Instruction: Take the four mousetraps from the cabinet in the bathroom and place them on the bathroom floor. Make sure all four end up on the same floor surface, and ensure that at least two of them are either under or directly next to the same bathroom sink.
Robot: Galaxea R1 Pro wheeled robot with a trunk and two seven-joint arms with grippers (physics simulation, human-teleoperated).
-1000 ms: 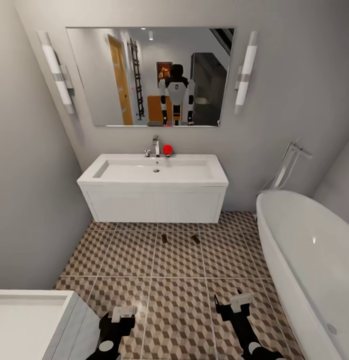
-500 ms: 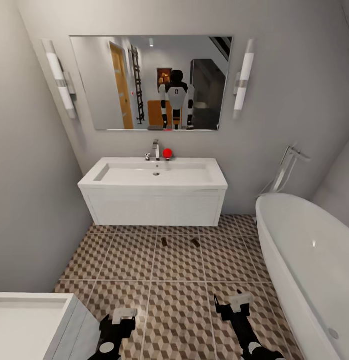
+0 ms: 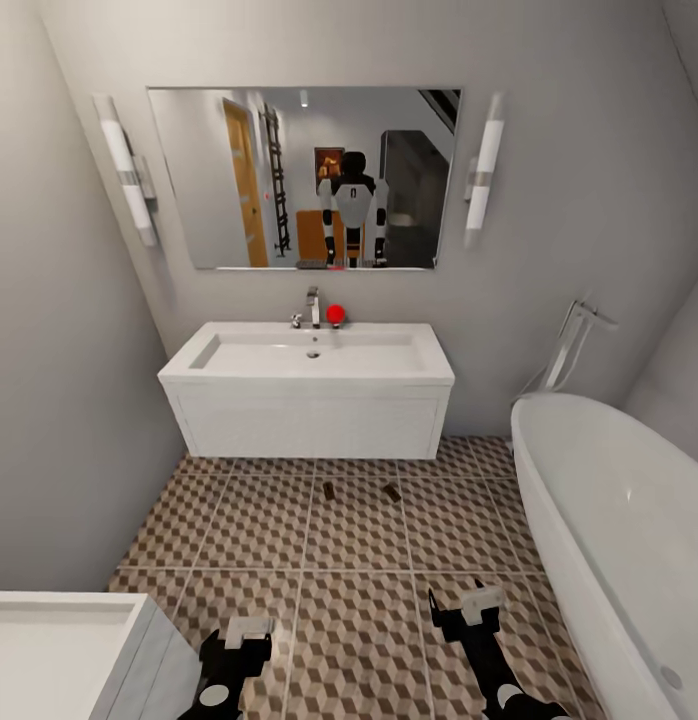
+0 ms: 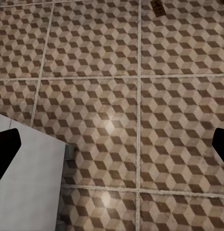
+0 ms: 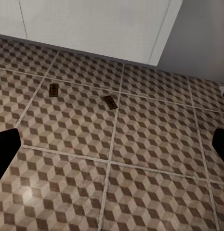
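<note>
Left gripper (image 3: 247,630) low at seven o'clock in the head view, right gripper (image 3: 479,605) at five o'clock, both over the floor (image 3: 359,620). Spread wide, both of them: dark fingertips (image 4: 6,149) pushed out to the picture edges in each wrist view, nothing held, nothing touched. Right wrist view giving what the head view only hints at: two mousetraps lying flat on the tiles, one (image 5: 54,89) at ten o'clock, the other (image 5: 110,102) just above centre, small brown boards with dark wire, well apart from each other, near the white vanity front (image 5: 92,24). Left wrist view catching a single mousetrap (image 4: 159,7) at one o'clock, plus a pale grey slab (image 4: 25,187) at eight o'clock. From the head, both as tiny dark specks (image 3: 328,490) (image 3: 392,493) just in front of the sink (image 3: 309,355). Mirror (image 3: 304,178) above, bathtub (image 3: 609,540) at four o'clock.
</note>
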